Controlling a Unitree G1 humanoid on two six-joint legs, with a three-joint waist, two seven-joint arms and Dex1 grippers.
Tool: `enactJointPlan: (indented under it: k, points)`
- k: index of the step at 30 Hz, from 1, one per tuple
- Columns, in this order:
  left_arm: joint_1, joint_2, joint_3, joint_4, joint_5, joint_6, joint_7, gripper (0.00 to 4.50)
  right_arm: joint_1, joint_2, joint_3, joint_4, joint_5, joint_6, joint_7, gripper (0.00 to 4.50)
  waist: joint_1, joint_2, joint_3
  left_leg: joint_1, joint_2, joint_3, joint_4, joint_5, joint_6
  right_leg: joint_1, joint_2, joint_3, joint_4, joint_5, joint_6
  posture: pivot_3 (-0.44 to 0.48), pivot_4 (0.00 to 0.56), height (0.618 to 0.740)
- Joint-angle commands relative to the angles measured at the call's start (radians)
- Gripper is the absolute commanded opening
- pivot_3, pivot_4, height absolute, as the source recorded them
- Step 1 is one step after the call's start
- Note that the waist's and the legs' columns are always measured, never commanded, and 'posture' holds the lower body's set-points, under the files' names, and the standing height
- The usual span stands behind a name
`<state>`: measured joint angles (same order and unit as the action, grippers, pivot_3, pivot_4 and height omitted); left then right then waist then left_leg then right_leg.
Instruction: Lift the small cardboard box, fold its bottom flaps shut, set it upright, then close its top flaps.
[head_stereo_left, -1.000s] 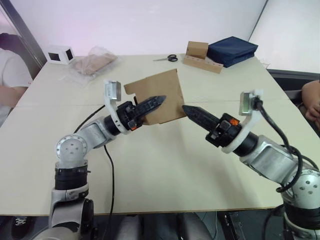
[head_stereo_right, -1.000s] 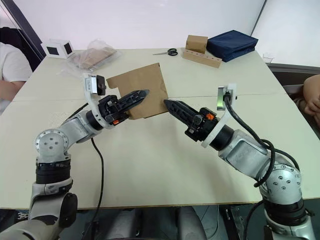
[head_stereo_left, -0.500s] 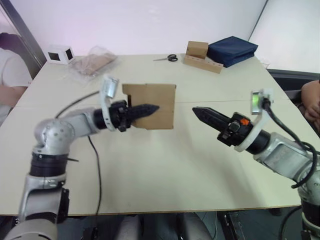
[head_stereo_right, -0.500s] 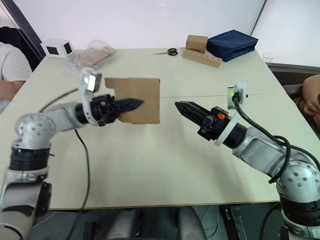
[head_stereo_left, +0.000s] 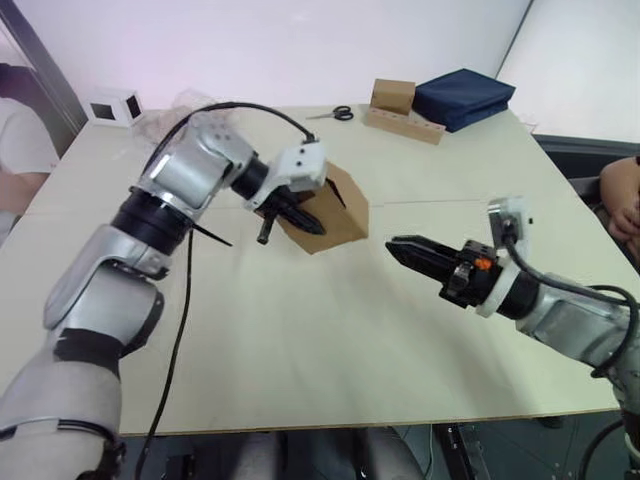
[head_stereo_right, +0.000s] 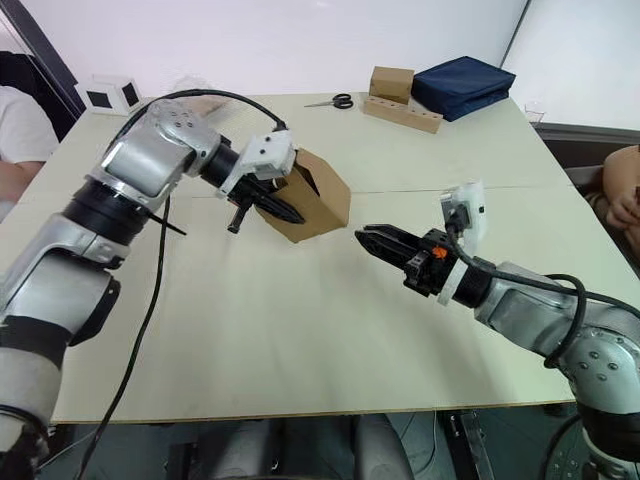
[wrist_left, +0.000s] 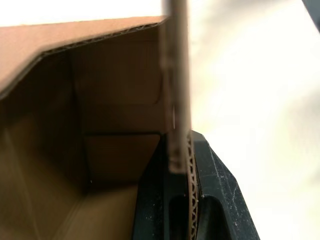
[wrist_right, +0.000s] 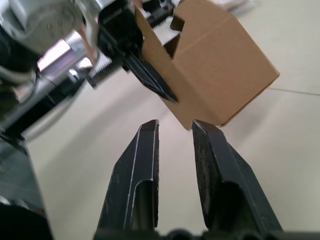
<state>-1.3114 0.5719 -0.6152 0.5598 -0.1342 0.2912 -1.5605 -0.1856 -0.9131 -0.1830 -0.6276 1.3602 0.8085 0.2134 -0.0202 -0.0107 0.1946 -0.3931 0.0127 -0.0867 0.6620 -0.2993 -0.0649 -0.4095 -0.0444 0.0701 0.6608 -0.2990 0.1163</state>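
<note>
The small cardboard box (head_stereo_left: 340, 215) hangs tilted just above the middle of the table, one open end turned toward my left arm. My left gripper (head_stereo_left: 298, 213) is shut on one of its side walls; in the left wrist view the corrugated wall (wrist_left: 177, 100) runs between the black fingers (wrist_left: 220, 200), and the brown inside of the box (wrist_left: 100, 100) shows beside it. My right gripper (head_stereo_left: 400, 246) floats low over the table to the right of the box, a short way off its lower corner (wrist_right: 192, 122). Its fingers (wrist_right: 140, 165) are narrowly open with nothing between them.
At the table's far edge lie scissors (head_stereo_left: 335, 115), a taller brown box (head_stereo_left: 394, 97) on a long cardboard strip, and a navy bag (head_stereo_left: 463, 97). A white cube (head_stereo_left: 112, 106) stands far left. A person (head_stereo_left: 22, 150) sits left; a hand (head_stereo_left: 620, 185) shows right.
My left gripper has come down and turned the box from a flat, face-on hold to a tilted one with its open end showing. My right gripper has drawn slightly back and lower.
</note>
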Motion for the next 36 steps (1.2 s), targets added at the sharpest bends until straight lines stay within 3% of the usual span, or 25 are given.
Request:
enactJointPlan:
  k: [1, 6, 18, 21, 25, 31, 36]
  points:
    - [-0.033, -0.005, -0.059, 0.036, 0.056, -0.076, -0.053, 0.00, 0.008, -0.055, -0.001, -0.072, -0.128, 0.001, 0.073, 1.03, -0.001, -0.001, 0.001, 0.000, 0.000, 0.000, 0.000, 0.000, 0.000, 0.000, 0.000, 0.000, 0.000, 0.000, 0.000, 0.000, 0.150, 0.740]
    - [-0.040, -0.021, -0.117, 0.062, 0.068, -0.037, -0.054, 0.00, 0.018, -0.044, 0.000, -0.084, -0.189, -0.001, 0.113, 1.03, 0.001, -0.002, 0.002, 0.000, 0.000, 0.000, 0.002, 0.000, 0.000, 0.000, 0.000, 0.000, 0.001, 0.000, 0.000, 0.000, 0.150, 0.740]
    - [-0.052, -0.096, -0.113, 0.042, 0.193, 0.061, -0.054, 0.00, 0.019, 0.001, 0.011, -0.088, -0.241, 0.011, 0.143, 1.03, 0.003, -0.002, 0.002, 0.000, 0.000, -0.001, 0.003, 0.000, 0.000, 0.001, 0.000, 0.000, 0.002, 0.000, 0.000, 0.000, 0.150, 0.740]
    - [-0.052, -0.092, -0.115, 0.025, 0.191, 0.078, -0.054, 0.67, 0.018, 0.009, 0.015, -0.088, -0.250, 0.014, 0.146, 0.99, 0.003, -0.002, 0.002, 0.000, 0.000, -0.001, 0.003, 0.000, 0.000, 0.001, 0.000, 0.000, 0.002, 0.000, 0.000, 0.000, 0.150, 0.740]
    - [-0.054, -0.084, -0.118, -0.003, 0.175, 0.108, -0.054, 2.05, 0.014, 0.020, 0.015, -0.090, -0.252, 0.021, 0.144, 0.99, 0.002, -0.002, 0.002, 0.000, 0.000, -0.001, 0.003, 0.000, 0.000, 0.001, 0.000, 0.000, 0.002, 0.000, 0.000, 0.000, 0.150, 0.740]
    - [-0.112, -0.077, -0.076, -0.054, 0.099, 0.252, -0.054, 4.48, 0.010, 0.029, 0.016, -0.090, -0.262, 0.033, 0.148, 0.99, 0.002, -0.002, 0.002, 0.000, 0.000, -0.001, 0.003, 0.000, 0.000, 0.001, 0.000, 0.000, 0.003, 0.000, 0.000, 0.000, 0.150, 0.740]
    - [-0.114, 0.017, -0.097, -0.176, 0.020, 0.337, -0.054, 4.48, -0.001, 0.027, 0.015, -0.079, -0.271, 0.038, 0.167, 0.99, -0.003, -0.002, 0.002, 0.000, 0.000, -0.001, 0.003, 0.000, 0.000, 0.001, 0.000, 0.000, 0.003, 0.000, 0.000, 0.000, 0.150, 0.740]
